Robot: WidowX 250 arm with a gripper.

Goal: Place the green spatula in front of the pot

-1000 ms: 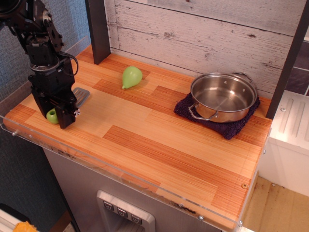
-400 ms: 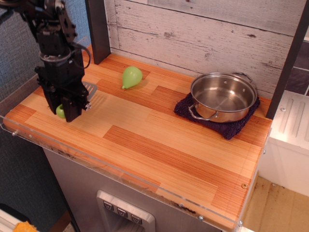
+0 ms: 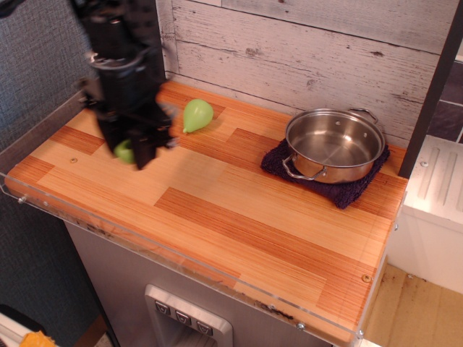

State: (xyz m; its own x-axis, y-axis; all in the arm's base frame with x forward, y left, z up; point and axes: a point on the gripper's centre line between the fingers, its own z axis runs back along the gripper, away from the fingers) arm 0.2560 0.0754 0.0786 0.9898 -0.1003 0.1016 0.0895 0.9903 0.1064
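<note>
My gripper (image 3: 139,153) is shut on the green spatula (image 3: 124,151) and holds it in the air above the left part of the wooden counter. Only the lime-green handle end shows beside the black fingers. The blade is hidden or blurred behind the gripper. The arm is motion-blurred. The shiny steel pot (image 3: 334,144) with two looped handles stands at the back right, far to the right of the gripper, and it looks empty.
A light-green pear-shaped object (image 3: 197,114) lies at the back, just right of the gripper. The pot sits on a dark blue cloth (image 3: 327,191). A dark post (image 3: 147,43) stands at the back left. A clear plastic rim (image 3: 181,256) edges the counter front.
The gripper has lifted the spatula off the counter's left end and moved it up and to the right, toward the pear-shaped object. The pot and the pear have not moved.
</note>
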